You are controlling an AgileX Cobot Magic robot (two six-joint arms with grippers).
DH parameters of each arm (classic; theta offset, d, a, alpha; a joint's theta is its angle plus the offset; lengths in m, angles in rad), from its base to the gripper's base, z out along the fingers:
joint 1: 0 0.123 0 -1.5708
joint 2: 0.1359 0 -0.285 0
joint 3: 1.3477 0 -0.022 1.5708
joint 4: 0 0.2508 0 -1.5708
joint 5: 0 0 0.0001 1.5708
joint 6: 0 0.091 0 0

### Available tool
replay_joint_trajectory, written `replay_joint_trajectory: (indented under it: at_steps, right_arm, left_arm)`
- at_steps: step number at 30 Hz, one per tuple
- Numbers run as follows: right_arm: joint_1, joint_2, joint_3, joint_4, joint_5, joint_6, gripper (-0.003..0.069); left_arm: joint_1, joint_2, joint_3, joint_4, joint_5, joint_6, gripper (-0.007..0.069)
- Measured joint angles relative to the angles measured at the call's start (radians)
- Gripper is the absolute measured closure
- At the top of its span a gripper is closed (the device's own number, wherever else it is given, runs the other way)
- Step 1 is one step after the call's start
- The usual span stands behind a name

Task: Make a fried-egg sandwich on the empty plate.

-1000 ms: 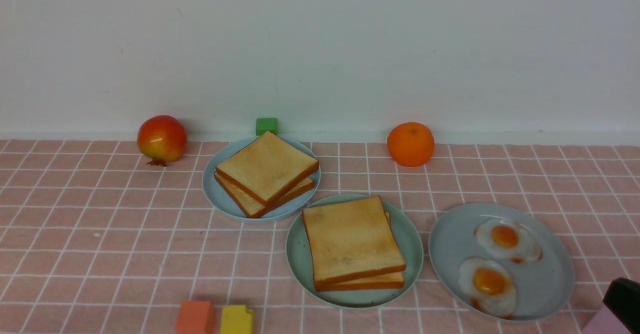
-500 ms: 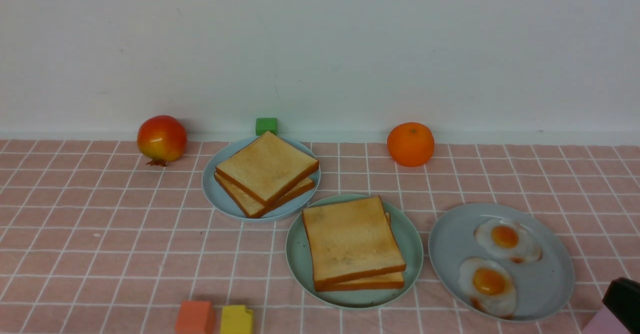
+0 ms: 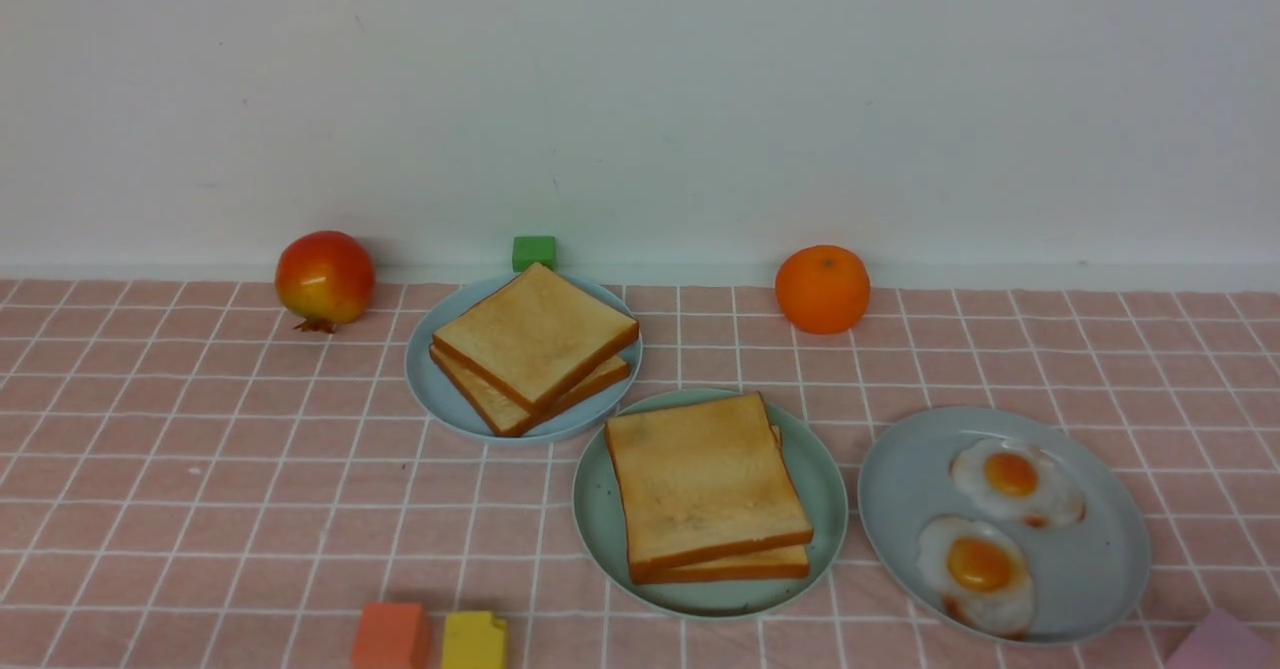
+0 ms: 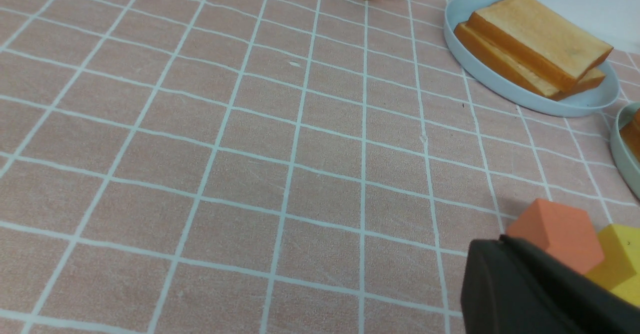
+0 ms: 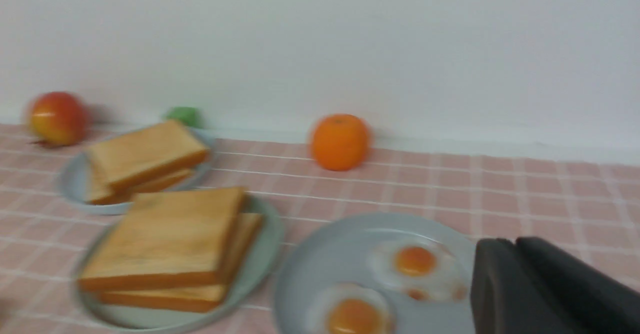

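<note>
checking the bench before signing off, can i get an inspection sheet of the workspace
surface: pink checked cloth, flat
job's things: mint-green plate holds two stacked toast slices; no egg visible between them
clutter: pale-blue plate with spare toast, grey-blue plate with two fried eggs, pomegranate, orange, foam blocks
grippers: left gripper shut; right gripper unclear
cables: nothing seen
surroundings: white wall

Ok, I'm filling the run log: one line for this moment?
round mint-green plate: two stacked square golden toast slices | round grey-blue plate: two white fried eggs | left pincer: shut
</note>
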Motion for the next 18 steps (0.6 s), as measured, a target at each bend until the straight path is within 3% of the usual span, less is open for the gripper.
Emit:
replay_joint_trajectory:
  at_steps: [8,18]
  right_arm:
    - [-0.081,-0.069,0.159,-0.129,0.122,0.231,0.0571]
    - [-0.081,-0.07,0.159,-0.145,0.124,0.25,0.0558]
  left_arm:
    - [0.0,0.0,0.001,-0.001,-0.003,0.0,0.0606]
    - [0.0,0.0,0.001,-0.001,-0.003,0.0,0.0603]
